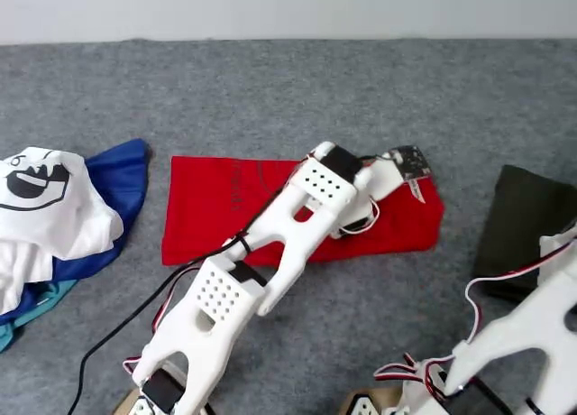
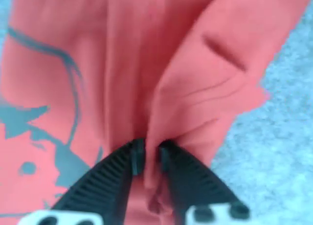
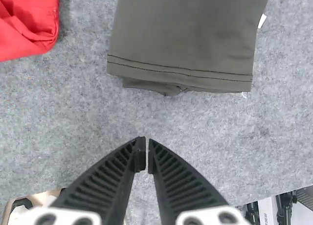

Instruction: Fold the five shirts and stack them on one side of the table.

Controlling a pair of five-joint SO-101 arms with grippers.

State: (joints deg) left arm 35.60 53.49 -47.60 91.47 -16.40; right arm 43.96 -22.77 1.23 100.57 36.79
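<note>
A red shirt (image 1: 216,207) with a dark print lies folded lengthwise across the middle of the grey table. My left gripper (image 2: 148,159) is shut on a pinched fold of the red shirt (image 2: 195,73) right of its middle; in the high view that gripper (image 1: 406,167) sits over the shirt's right half. A folded dark olive shirt (image 1: 523,225) lies at the right edge, and also appears as the olive shirt (image 3: 190,39) ahead of my right gripper (image 3: 144,156), which is shut on nothing above bare carpet, near the front right.
At the left edge lies a loose pile: a white shirt (image 1: 45,207) with a black print on top of a blue shirt (image 1: 117,180), with a teal piece (image 1: 22,316) beneath. A black cable (image 1: 126,325) trails along the front.
</note>
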